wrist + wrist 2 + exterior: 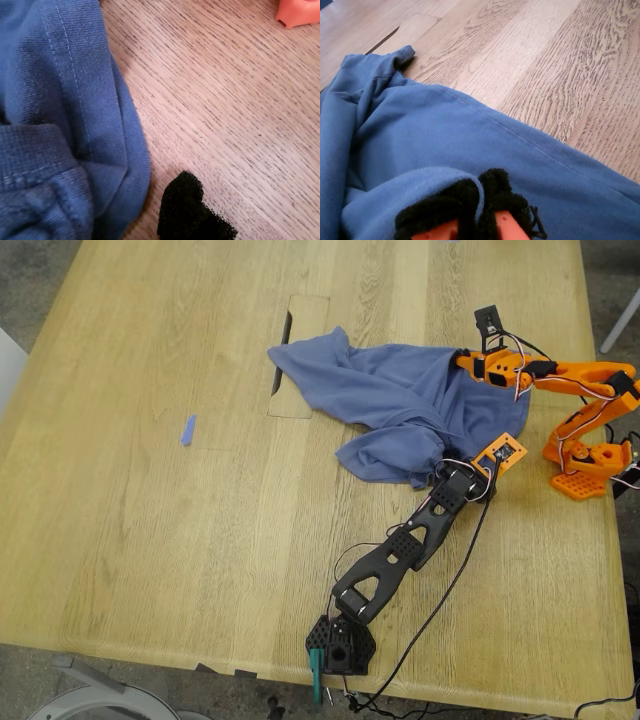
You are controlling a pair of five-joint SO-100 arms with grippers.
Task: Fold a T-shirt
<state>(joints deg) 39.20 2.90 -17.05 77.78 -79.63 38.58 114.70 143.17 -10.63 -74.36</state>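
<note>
The T-shirt [400,400] lies crumpled in a slate-blue heap right of the table's middle in the exterior view, with no print showing. My second gripper [462,362], on the orange arm, is at the heap's far right edge. Its black foam pads [505,197] are shut on a raised fold of the T-shirt [445,135]. My first gripper [455,472], on the black arm, is at the heap's near right edge. Only one black pad [192,212] shows there, on bare wood beside the stitched hem of the T-shirt [60,100]; its other finger is out of view.
A small blue scrap [187,430] lies on the wood at the exterior view's left. A rectangular table flap [295,360] with a dark slot sits beside the shirt's left end. The orange arm's base [590,465] stands at the right edge, the black arm's base [340,645] at the near edge, with cables trailing.
</note>
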